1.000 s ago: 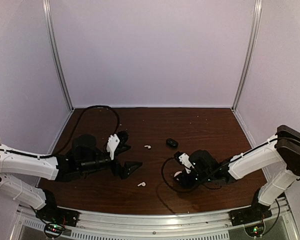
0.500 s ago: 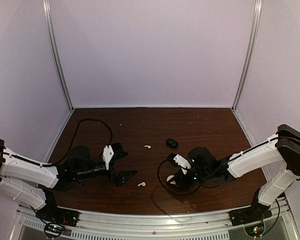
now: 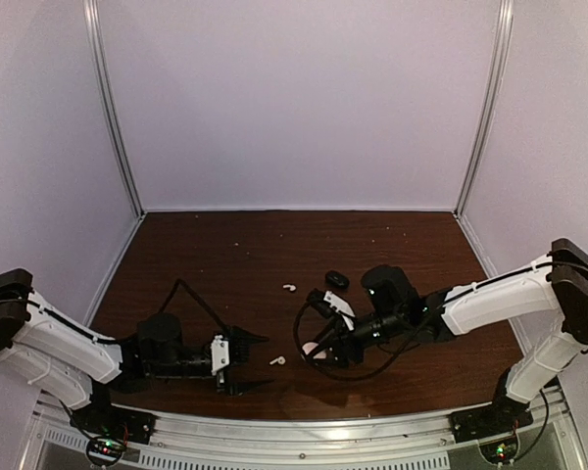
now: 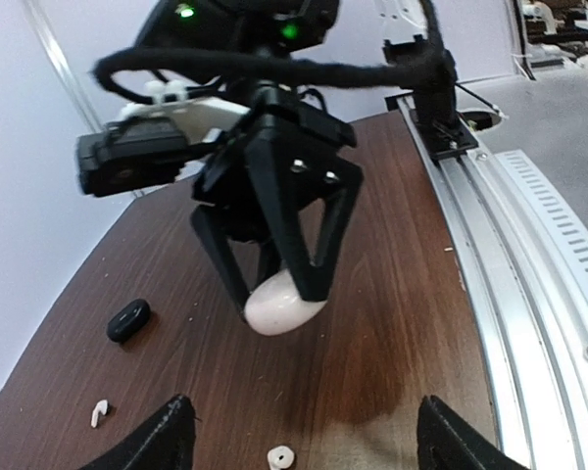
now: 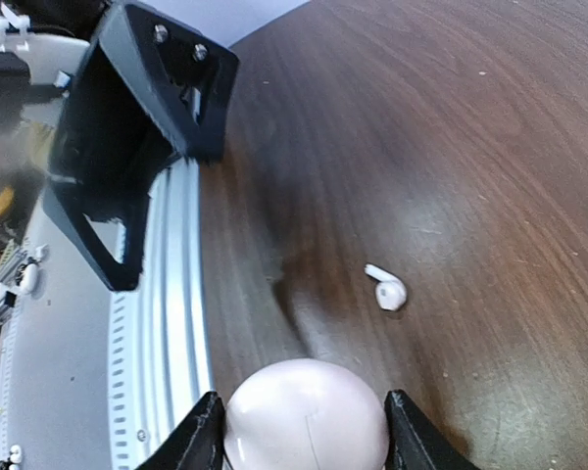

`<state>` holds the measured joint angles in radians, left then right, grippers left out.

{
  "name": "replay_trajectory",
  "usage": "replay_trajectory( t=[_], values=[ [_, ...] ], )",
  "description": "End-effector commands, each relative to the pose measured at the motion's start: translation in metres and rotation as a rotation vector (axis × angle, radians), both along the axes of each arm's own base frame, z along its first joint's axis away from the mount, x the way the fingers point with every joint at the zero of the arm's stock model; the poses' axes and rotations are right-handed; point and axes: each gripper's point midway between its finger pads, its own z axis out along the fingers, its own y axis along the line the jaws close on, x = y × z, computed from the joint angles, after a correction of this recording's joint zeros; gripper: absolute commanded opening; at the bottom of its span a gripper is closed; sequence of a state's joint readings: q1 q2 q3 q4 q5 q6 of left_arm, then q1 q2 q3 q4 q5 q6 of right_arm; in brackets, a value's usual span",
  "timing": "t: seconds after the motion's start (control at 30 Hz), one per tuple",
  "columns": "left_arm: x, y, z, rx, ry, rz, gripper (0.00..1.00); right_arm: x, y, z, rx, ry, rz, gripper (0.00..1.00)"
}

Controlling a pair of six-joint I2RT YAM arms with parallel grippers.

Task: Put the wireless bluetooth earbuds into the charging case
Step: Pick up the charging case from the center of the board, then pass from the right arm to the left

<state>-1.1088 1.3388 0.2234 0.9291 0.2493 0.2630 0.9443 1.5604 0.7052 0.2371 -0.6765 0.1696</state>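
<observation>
A white stemmed earbud (image 3: 277, 360) lies on the brown table near the front, and in the left wrist view this earbud (image 4: 280, 456) sits between my left fingers. My left gripper (image 3: 260, 361) hangs low there, wide open and holding nothing. Just to the right, my right gripper (image 3: 323, 350) is shut on the closed white charging case (image 4: 279, 304), tilted down and held well above the table. In the right wrist view the case (image 5: 307, 416) fills the gap between the fingers, with the earbud (image 5: 387, 290) ahead of it. A second white earbud (image 3: 290, 288) lies farther back.
A small black oval case (image 3: 336, 279) rests behind the right gripper, beside the far earbud (image 4: 98, 412). An aluminium rail (image 3: 323, 431) runs along the near edge. White walls enclose the table (image 3: 402, 245) on three sides. Black cables loop off both wrists.
My left arm has drawn back toward the near edge and dropped low, its jaws narrowing a little. My right gripper has carried the white case leftward, toward the near earbud.
</observation>
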Motion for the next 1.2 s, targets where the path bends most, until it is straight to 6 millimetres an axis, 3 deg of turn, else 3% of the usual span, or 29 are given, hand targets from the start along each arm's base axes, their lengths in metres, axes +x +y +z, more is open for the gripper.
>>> replay_trajectory(
  t=[0.0, 0.13, 0.73, 1.0, 1.17],
  values=[
    [-0.010, -0.020, 0.010, 0.030, -0.201, -0.028, 0.77, -0.024, 0.010, 0.026, 0.098, 0.060, 0.147, 0.48],
    [-0.015, -0.026, 0.009, 0.053, -0.252, -0.042, 0.74, -0.036, 0.014, 0.035, 0.117, 0.077, 0.207, 0.48],
    [-0.031, -0.046, 0.009, 0.079, -0.314, -0.138, 0.69, -0.082, 0.034, 0.040, 0.134, 0.149, 0.399, 0.47],
    [-0.042, -0.049, 0.011, 0.087, -0.343, -0.173, 0.59, -0.089, 0.037, 0.036, 0.133, 0.171, 0.434, 0.47],
    [-0.048, -0.053, 0.004, 0.123, -0.347, -0.196, 0.47, -0.090, 0.039, 0.034, 0.133, 0.178, 0.448, 0.47]
  ],
)
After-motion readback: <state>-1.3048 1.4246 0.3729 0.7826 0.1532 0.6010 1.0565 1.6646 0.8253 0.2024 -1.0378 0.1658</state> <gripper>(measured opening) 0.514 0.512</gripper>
